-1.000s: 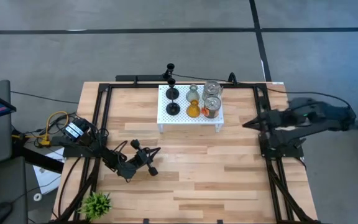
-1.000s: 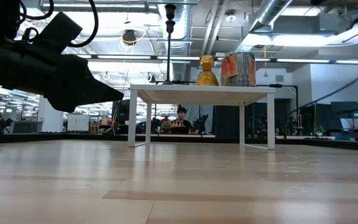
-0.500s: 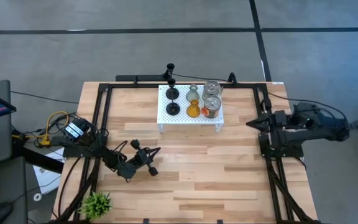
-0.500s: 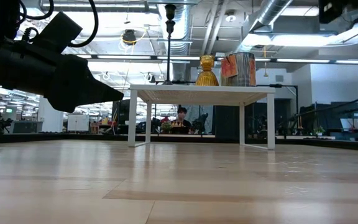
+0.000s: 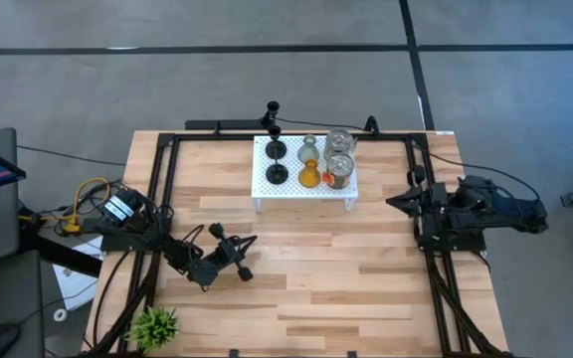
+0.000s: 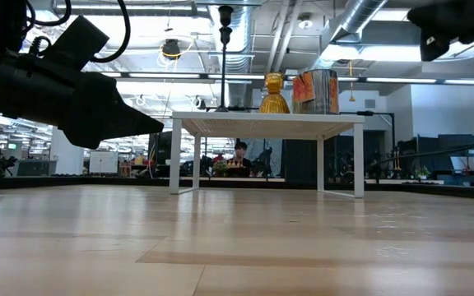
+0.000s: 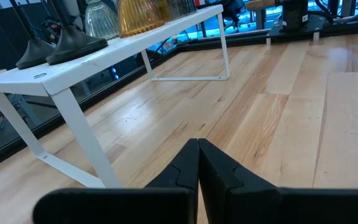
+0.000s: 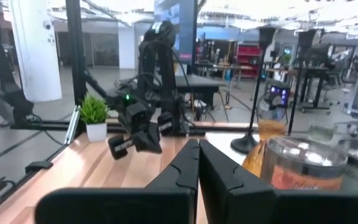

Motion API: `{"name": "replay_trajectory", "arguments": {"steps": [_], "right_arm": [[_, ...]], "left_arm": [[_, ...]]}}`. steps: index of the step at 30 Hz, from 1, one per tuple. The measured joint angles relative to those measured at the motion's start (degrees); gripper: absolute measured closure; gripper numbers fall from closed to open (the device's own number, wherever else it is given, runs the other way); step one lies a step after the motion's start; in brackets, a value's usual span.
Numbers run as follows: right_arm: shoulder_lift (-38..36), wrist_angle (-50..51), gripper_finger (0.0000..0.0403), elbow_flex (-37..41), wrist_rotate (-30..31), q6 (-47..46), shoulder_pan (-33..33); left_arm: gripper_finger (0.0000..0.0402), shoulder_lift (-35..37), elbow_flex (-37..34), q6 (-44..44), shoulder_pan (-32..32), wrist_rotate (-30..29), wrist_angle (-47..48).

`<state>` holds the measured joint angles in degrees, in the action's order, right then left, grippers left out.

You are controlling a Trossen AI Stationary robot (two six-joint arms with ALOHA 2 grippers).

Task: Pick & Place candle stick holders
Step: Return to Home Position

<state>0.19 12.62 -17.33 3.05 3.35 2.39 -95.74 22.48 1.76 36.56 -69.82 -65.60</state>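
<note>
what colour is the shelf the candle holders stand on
White, its top dotted with small holes; the shelf shows best in the high view.

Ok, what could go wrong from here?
The two black candle stick holders stand tall and slim on the shelf's left side; a jolt could tip them. The amber holder crowds the candle jars, risking knocks. Right tool, shut, is at the table's right edge; left tool, shut, over its left half.

no legible text, no numbers (jar label [image 8: 294, 177] too blurred)
</note>
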Motion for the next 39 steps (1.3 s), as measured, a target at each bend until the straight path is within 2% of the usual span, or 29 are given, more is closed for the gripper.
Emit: {"name": "replay_trajectory", "arguments": {"steps": [12, 30, 32, 37, 39], "right_arm": [[0.00, -6.39, 0.0403, 8.62, 0.00, -0.44, 0.00], [0.32, -13.04, 0.0403, 16.64, -1.61, 1.03, 0.16], [0.25, -13.02, 0.0403, 16.64, -1.63, 1.12, 0.15], [0.28, -12.94, 0.0403, 16.64, -1.62, 1.14, 0.09], [0.28, -12.92, 0.0403, 16.64, -1.62, 1.34, 0.09]], "left_arm": [[0.0396, 0.00, 0.00, 0.00, -0.35, -0.01, -0.01], [0.0396, 0.00, 0.00, 0.00, -1.09, 0.27, -0.81], [0.0396, 0.02, 0.00, 0.02, -2.06, 2.61, -1.15], [0.0396, 2.44, -0.01, -0.38, -6.67, 13.69, -1.36], [0.0396, 4.95, -0.02, -3.51, -8.65, 16.34, -1.31]]}}
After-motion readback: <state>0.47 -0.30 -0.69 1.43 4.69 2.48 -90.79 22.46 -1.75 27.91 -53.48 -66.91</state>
